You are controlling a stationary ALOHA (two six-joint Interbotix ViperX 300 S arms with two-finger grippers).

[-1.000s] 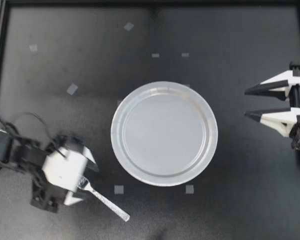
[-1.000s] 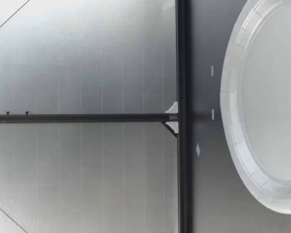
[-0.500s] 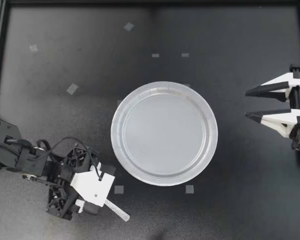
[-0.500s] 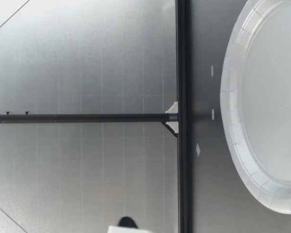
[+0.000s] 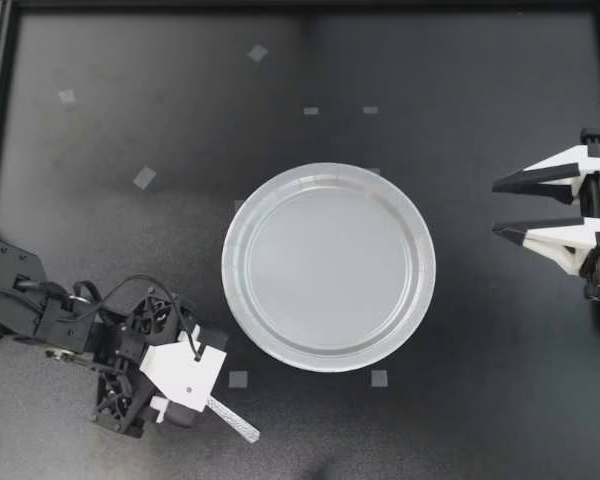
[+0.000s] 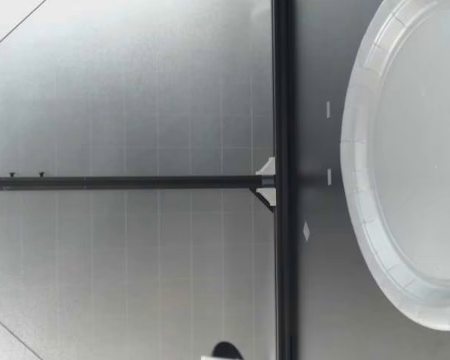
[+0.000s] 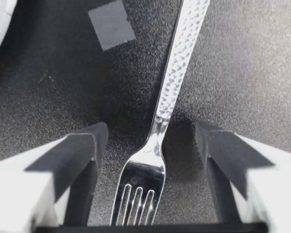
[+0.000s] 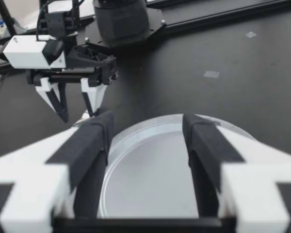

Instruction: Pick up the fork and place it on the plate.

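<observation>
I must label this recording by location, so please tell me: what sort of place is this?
Likely a robotics lab bench: a black framed table with tape marks, my left tool and right tool over it, one plate and one fork.

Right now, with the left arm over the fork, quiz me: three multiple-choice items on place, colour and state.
1. Where is the fork? A. on the plate B. on the table between the left end effector's fingers C. against the plate's rim
2. Plate's colour? A. white B. red C. green
3. Left end effector's state? A. shut on the fork B. hidden C. open
Answers: B, the left wrist view shows it lying between them; A, it reads white against the black table; C, gaps show on both sides of the fork.
</observation>
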